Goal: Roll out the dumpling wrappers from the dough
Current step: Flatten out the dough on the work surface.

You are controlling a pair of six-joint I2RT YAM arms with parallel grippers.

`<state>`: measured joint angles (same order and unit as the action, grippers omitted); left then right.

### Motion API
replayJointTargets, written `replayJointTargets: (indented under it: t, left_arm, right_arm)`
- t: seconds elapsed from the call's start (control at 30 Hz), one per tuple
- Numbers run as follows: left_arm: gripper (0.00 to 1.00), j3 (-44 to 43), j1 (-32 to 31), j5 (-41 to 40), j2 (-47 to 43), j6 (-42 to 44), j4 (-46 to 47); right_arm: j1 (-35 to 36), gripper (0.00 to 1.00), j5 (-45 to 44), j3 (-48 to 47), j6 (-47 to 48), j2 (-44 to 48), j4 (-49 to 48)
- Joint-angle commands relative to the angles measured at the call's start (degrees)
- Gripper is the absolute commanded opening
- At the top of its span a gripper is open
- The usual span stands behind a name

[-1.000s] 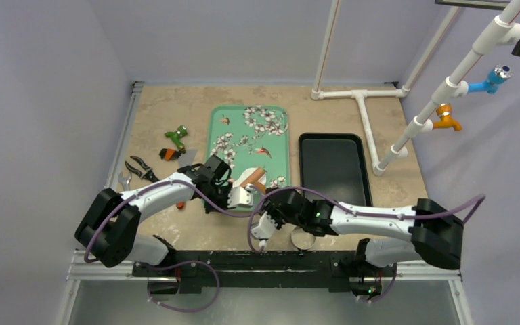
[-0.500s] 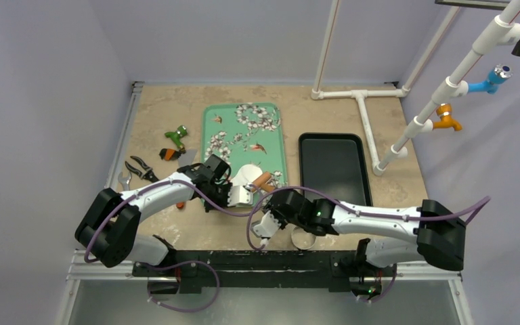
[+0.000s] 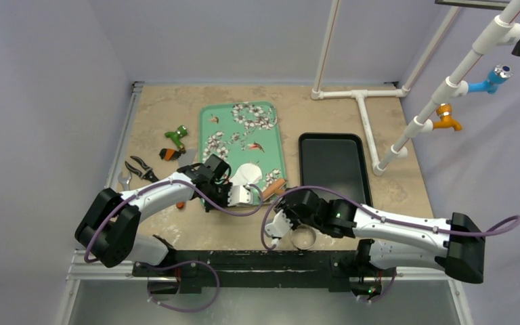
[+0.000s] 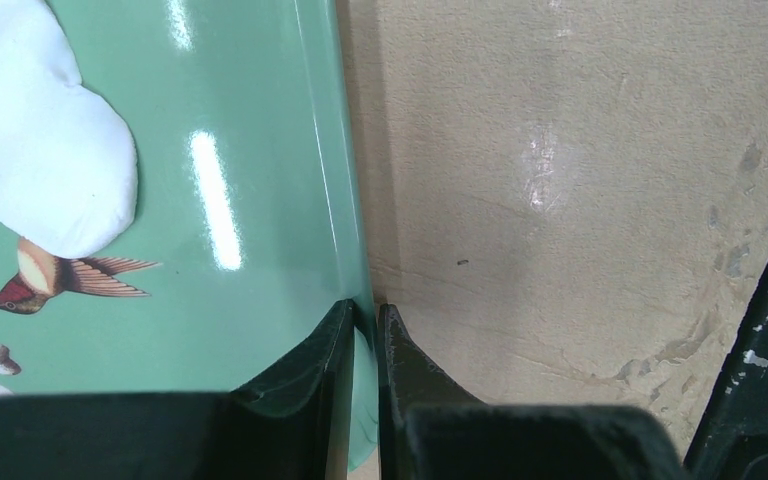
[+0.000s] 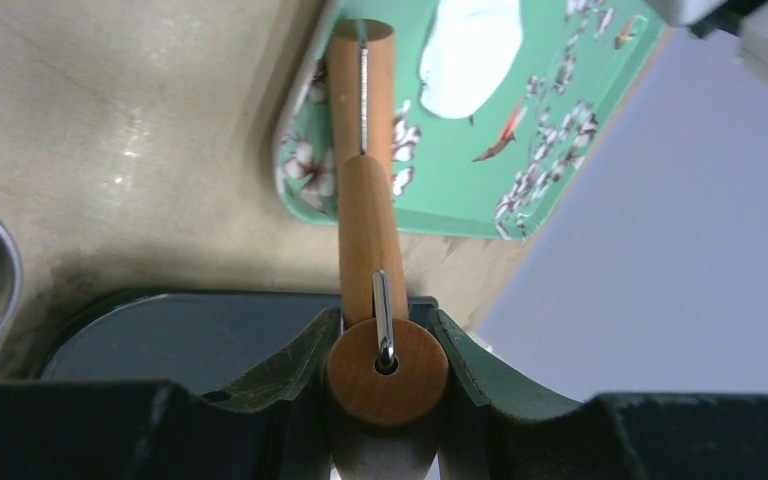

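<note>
Left pincer [image 4: 365, 315] is nipped shut on the near rim of the green tray [image 4: 260, 200], steadying it on the worktop [image 4: 560, 200]. Just beyond that grip, close to the tray's near edge, lies the dough [image 3: 249, 175], a white, matte, flattened patch with a rounded, uneven outline. I judge it light, soft and probably tacky, easy to tear. I would not pinch it, only press it from its middle outward and lift it by a thicker edge. Further right, my right pincer [image 5: 385, 350] clamps one end of the wooden rolling pin [image 5: 365, 200], whose far end points over the tray's near right corner, beside the dough.
</note>
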<state>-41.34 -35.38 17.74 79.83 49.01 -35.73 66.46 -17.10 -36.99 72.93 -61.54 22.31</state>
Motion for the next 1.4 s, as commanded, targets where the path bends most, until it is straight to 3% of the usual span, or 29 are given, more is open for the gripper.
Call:
replayJointTargets:
  t: [0.0, 0.27, 0.63, 0.83, 1.1, 1.23, 1.37]
  left_arm:
    - [0.0, 0.7, -0.6, 4.5, 1.0, -0.1, -3.1]
    - [0.0, 0.9, -0.6, 4.6, 0.7, -0.2, -3.2]
    - [0.0, 0.5, -0.6, 4.5, 1.4, -0.3, -3.4]
    - [0.0, 0.6, -0.6, 4.4, 1.1, -0.4, -3.4]
    - [0.0, 0.3, -0.6, 4.4, 1.6, -0.6, -3.4]
    - [0.0, 0.4, -0.5, 4.3, 1.6, -0.5, -3.3]
    - [0.0, 0.3, -0.5, 4.3, 1.7, -0.4, -3.4]
  right_arm:
    - [-1.5, 0.0, -0.8, -1.9, 1.1, 0.5, -6.7]
    - [-9.9, 0.0, 0.6, -2.9, 6.1, -6.6, -30.7]
    - [-9.9, 0.0, 2.9, -2.0, 9.5, -11.2, -40.0]
    - [-8.6, 0.0, 9.0, 0.1, 7.7, -15.1, -35.0]
    - [-4.3, 0.0, 5.5, 4.6, 5.1, -7.2, -17.8]
    - [-4.0, 0.0, 3.4, 8.0, 5.3, -7.0, -22.6]
    - [-3.9, 0.0, 0.2, 6.1, 5.2, -16.3, -32.6]
